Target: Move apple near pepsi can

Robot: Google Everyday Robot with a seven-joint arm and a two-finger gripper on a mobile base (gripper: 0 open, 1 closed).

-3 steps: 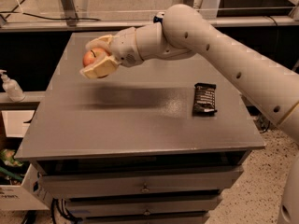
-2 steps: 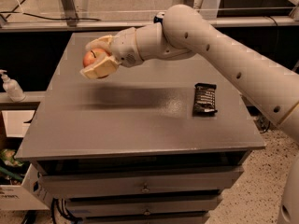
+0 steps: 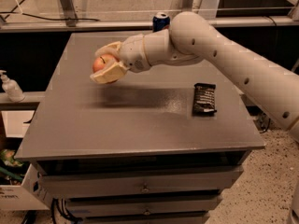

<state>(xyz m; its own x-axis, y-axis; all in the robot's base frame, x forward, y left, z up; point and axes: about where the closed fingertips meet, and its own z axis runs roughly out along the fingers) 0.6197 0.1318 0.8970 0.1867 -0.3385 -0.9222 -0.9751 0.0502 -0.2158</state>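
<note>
My gripper [image 3: 106,63] is shut on the orange-red apple [image 3: 103,62] and holds it in the air above the left middle of the grey table [image 3: 131,120]. The cream fingers [image 3: 108,73] wrap the apple above and below. The dark blue pepsi can [image 3: 161,21] stands at the table's far edge, to the right of the gripper; its lower part is hidden behind my arm.
A flat black snack bar wrapper [image 3: 204,98] lies on the right side of the table. A white pump bottle [image 3: 10,87] stands on a low shelf at the left. Drawers [image 3: 140,185] run under the tabletop.
The arm has shifted right with the apple, and the pepsi can now shows behind it.
</note>
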